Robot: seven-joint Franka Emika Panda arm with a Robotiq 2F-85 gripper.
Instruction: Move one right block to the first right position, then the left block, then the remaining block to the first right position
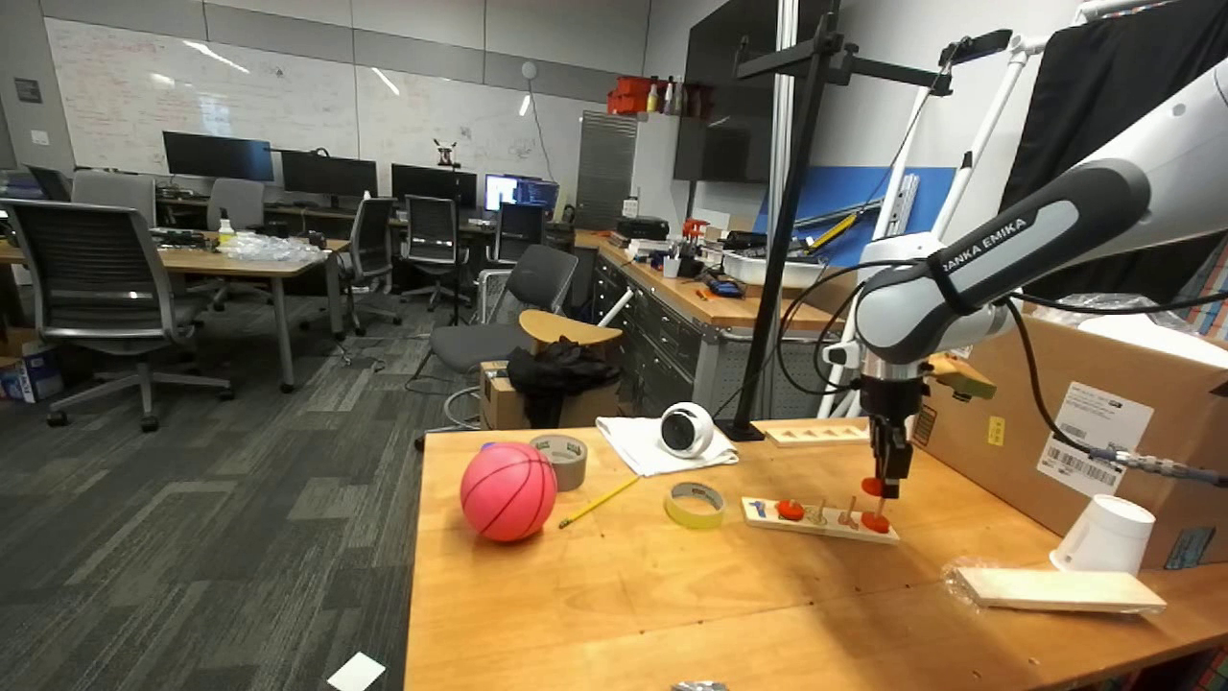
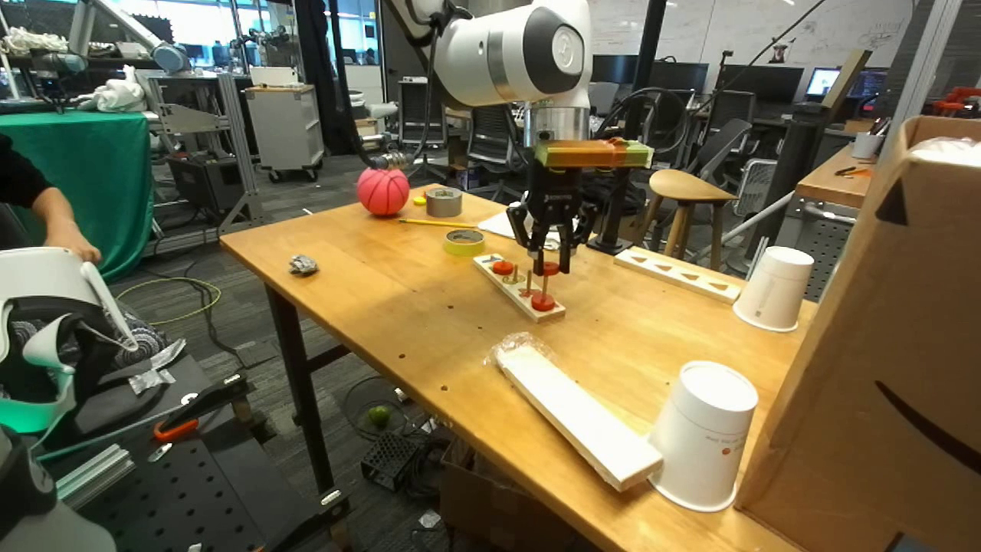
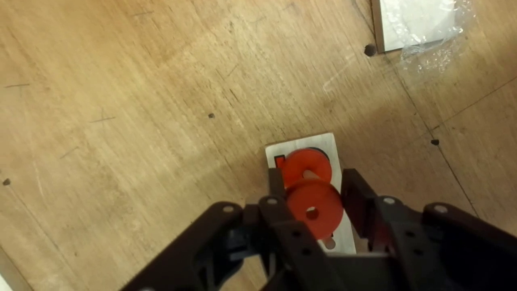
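A pale wooden peg board (image 1: 815,529) lies on the table; it also shows in an exterior view (image 2: 502,287) and the wrist view (image 3: 297,142). My gripper (image 1: 892,485) is shut on a red disc (image 1: 871,487), which shows between the fingers in the wrist view (image 3: 319,216). I hold it above the end peg of the board, upper part of that peg hidden. No peg shows through its hole. A second red disc (image 2: 542,302) sits low on that end peg. A third red disc (image 2: 503,267) sits towards the opposite end. Bare pegs (image 2: 528,282) stand between them.
A yellow tape roll (image 1: 696,506), pencil (image 1: 600,501), pink ball (image 1: 508,491) and grey tape roll (image 1: 561,461) lie beyond the board's far end. A wrapped wooden slab (image 2: 579,414), white cups (image 2: 703,437) and a cardboard box (image 2: 866,368) stand on the near-end side.
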